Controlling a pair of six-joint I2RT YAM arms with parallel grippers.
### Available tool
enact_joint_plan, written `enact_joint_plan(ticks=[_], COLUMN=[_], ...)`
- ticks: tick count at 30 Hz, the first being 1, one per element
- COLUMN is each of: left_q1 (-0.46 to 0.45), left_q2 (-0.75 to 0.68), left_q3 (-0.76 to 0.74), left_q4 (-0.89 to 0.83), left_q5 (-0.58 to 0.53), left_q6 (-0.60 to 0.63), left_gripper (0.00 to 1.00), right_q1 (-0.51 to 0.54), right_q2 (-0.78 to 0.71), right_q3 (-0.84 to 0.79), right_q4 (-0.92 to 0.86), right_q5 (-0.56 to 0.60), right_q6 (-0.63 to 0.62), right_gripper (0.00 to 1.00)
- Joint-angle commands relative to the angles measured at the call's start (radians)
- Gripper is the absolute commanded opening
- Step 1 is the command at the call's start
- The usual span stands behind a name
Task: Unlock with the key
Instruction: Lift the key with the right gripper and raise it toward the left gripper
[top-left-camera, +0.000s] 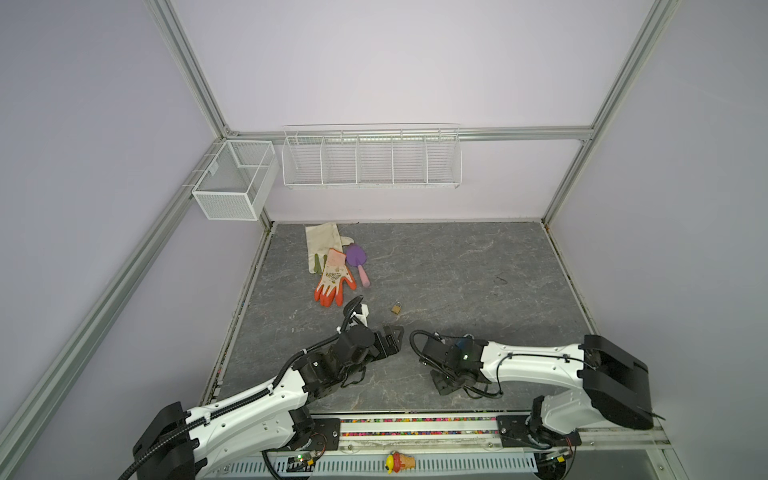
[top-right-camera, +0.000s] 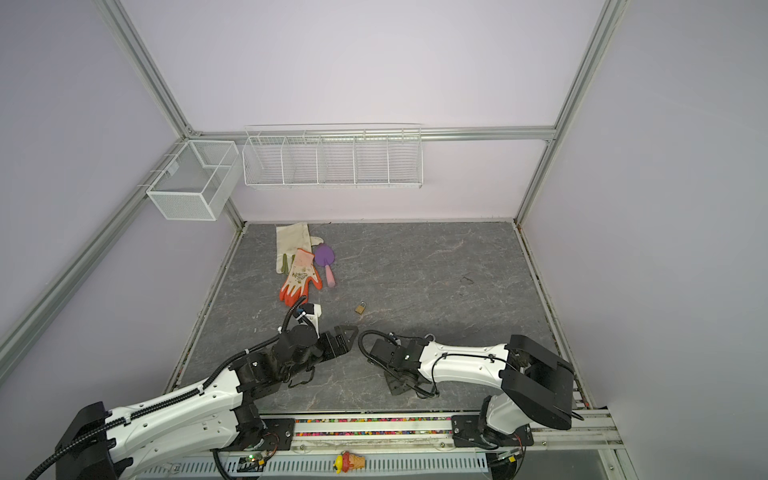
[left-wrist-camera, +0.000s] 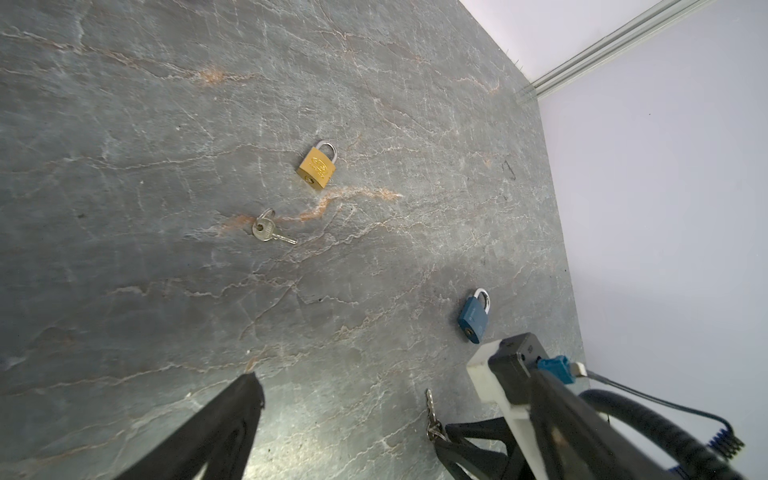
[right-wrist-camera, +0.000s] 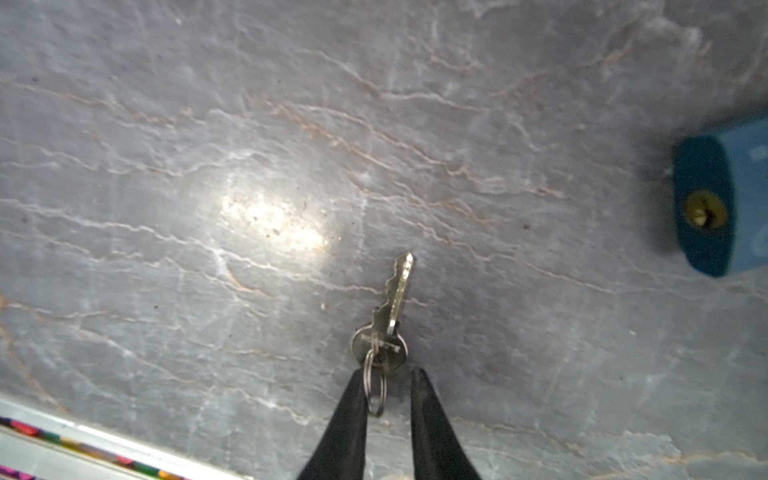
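Right wrist view: black right gripper (right-wrist-camera: 388, 374), jaws nearly closed, perhaps pinches only the ring of the small silver key (right-wrist-camera: 399, 291); swinging, it could miss the blue padlock (right-wrist-camera: 706, 166)

I get soft, even light in both top views — shadows faint. In the right wrist view, glare whitens the tabletop (right-wrist-camera: 270, 220) and the blue padlock (right-wrist-camera: 723, 208) looks blurred.

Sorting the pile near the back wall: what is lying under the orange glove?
The orange glove lies with its cuff over some fingers of the cream glove. Whatever else is beneath it is covered and cannot be seen.
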Motion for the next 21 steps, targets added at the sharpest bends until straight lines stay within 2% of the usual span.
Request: enact_joint_plan(ticks=[1,11,18,21], left_q1=[-0.005,-0.005,-0.005,-0.005], left_q2=[0.007,0.003,-0.016,-0.023], left_q3=[0.020,0.017,0.014,0.011], left_q4=[0.013,0.023,0.016,0.016], left_q5=[0.001,0.006,0.001,0.000], left_q6=[-0.011,-0.019,-0.025,-0.038], left_gripper=[0.99,0.99,0.99,0.99], right_q1=[0.007,0.008,0.007,0.007], right_q2=[0.018,0.015,0.007,-0.013], right_q3=[0.013,-0.010,-0.014,-0.024], right_q4=[0.005,0.025,0.043,0.059], right_q5=[0.018,0.046,0.082,0.108], right_q6=[-0.013,-0.026,-0.050,-0.076], right_gripper=[0.21,0.16,0.07,0.06])
